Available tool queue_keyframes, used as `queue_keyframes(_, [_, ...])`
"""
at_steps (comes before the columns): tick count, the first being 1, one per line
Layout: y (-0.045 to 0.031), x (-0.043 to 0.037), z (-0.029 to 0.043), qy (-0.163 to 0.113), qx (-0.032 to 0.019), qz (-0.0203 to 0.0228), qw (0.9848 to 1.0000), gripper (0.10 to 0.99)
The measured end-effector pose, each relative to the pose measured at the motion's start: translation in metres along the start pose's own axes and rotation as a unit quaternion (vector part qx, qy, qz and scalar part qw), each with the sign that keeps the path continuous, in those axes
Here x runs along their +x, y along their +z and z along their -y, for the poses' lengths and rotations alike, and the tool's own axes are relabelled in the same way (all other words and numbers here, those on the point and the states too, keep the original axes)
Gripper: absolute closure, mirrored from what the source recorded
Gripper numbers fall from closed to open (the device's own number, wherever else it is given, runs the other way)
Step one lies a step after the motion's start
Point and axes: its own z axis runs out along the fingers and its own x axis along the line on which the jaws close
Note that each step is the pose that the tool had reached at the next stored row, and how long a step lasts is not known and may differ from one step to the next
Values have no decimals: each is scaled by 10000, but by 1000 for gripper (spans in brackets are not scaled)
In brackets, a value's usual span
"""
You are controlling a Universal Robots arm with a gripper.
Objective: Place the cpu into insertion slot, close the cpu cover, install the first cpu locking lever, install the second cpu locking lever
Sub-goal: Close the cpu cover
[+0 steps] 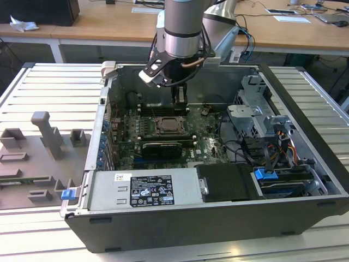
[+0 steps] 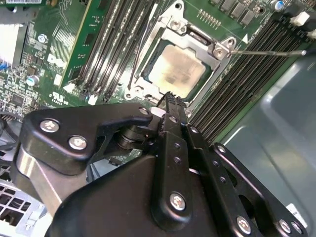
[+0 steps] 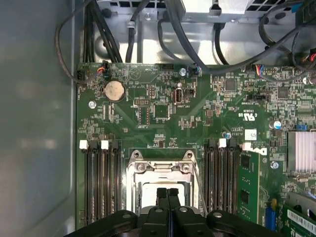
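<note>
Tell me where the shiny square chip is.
In the second wrist view, the cpu sits in its socket between the memory slots, just past the tool.

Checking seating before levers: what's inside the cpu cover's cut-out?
The cpu, pale face up, framed by the cpu cover. One corner is hidden behind the hand; whatever lies under the chip is covered.

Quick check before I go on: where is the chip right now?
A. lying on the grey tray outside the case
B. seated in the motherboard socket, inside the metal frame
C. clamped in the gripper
B: in the second wrist view the chip lies flat in the socket, its pale face showing through the metal frame, while the gripper sits at the socket's edge with its fingers together and no chip between them.
</note>
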Motion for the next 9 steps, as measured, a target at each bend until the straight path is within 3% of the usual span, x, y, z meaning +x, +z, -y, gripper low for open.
queue_keyframes(9, [2,0,61,3,-85,0,10000,980])
